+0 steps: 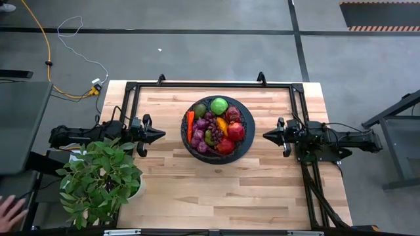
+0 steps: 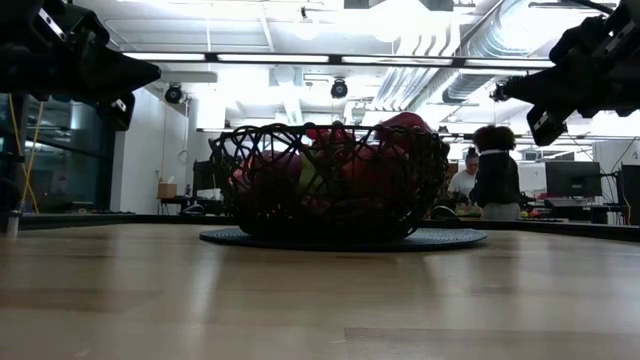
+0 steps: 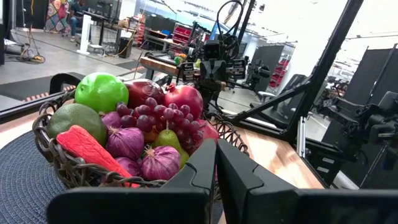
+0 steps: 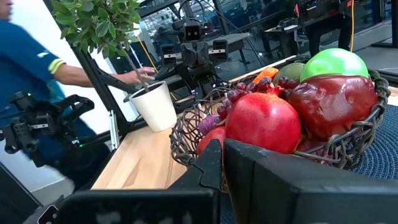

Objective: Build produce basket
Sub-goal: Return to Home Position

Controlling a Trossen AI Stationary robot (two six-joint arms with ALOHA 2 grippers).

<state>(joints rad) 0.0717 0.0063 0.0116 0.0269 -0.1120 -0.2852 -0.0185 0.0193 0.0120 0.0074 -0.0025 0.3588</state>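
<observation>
Produce (image 1: 219, 105) in basket (image 1: 184, 128) at table (image 1: 230, 190) centre

Pale wooden table (image 1: 216, 190) below me, with a round dark mat (image 3: 18, 180) at its middle. At my left corner stands a leafy potted plant (image 1: 98, 178) in a white pot (image 4: 154, 106). A yellow cable (image 1: 37, 33) snakes across the grey floor (image 1: 197, 52). A person in blue (image 4: 25, 62) is just past the plant, another person (image 2: 495, 175) far back.

Glare from ceiling lights (image 2: 300, 57); basket (image 2: 262, 190) backlit, dark.
</observation>
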